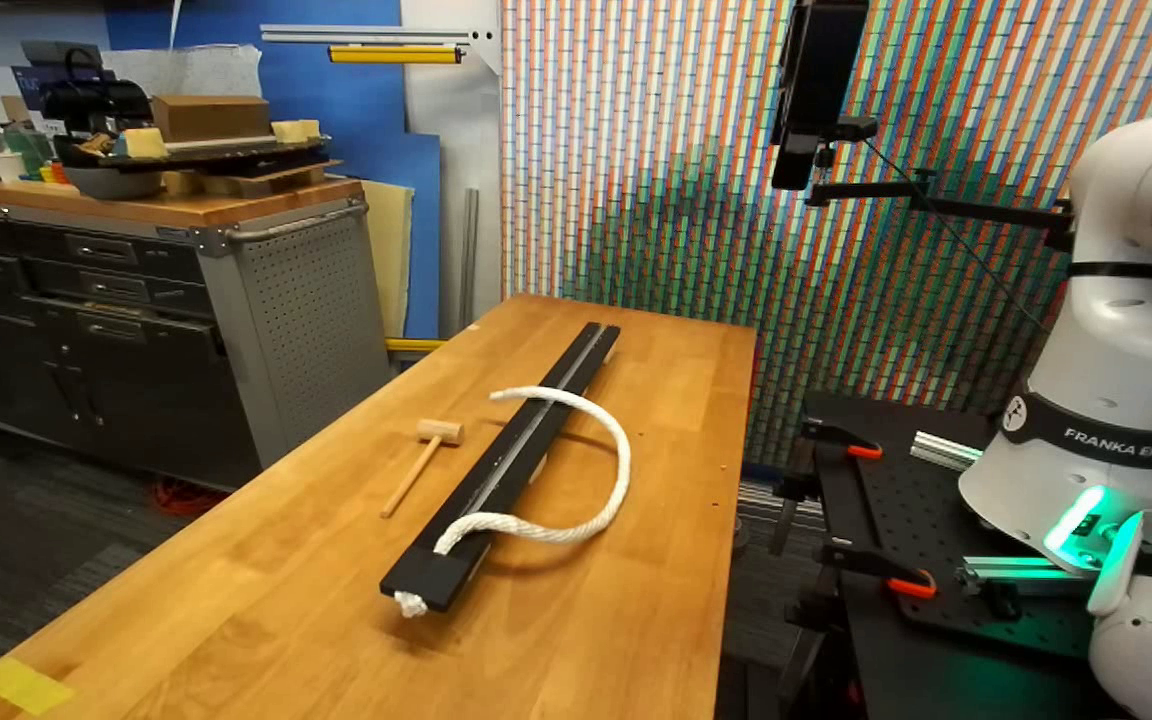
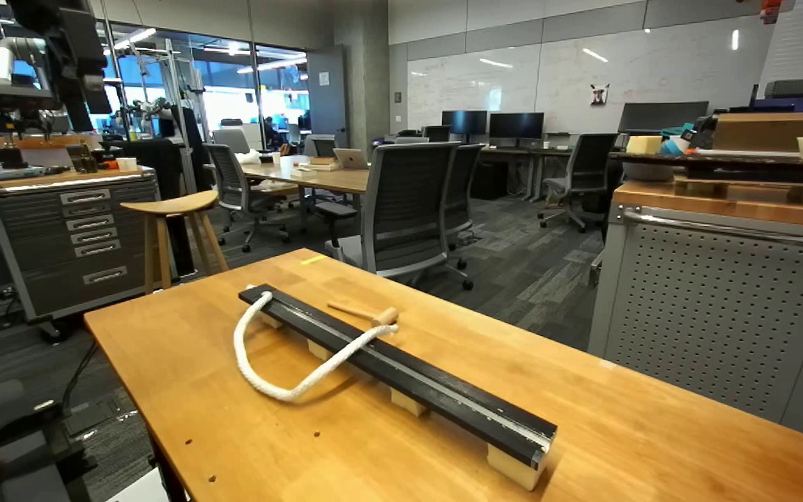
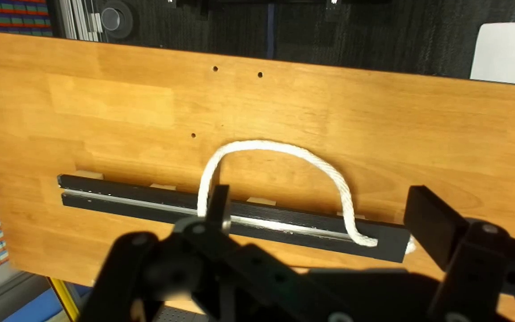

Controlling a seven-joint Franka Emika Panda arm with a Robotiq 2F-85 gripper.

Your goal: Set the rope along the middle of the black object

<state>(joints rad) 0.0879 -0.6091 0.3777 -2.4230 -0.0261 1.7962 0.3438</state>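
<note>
Wht rope [image 3: 262, 144] is bowing out beside grooved blk bar [image 3: 284, 216], 1 end crossing over it; Robotiq gripper [image 3: 320, 190] hovering w/ jaws apart.

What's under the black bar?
Four pale blocks show along one edge, propping the black bar above the wooden tabletop. Their tops and most of the tabletop directly beneath are hidden; how far they run underneath can't be told.

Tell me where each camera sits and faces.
Wrist view: above the table, facing down; open gripper at bottom.
In an exterior view: near the roped end of the black bar, facing the striped backdrop; white arm right, apparently gripper top.
In an exterior view: near the bar's opposite end, facing the whiteboard; apparently gripper top left.
All share rope and bar.
</note>
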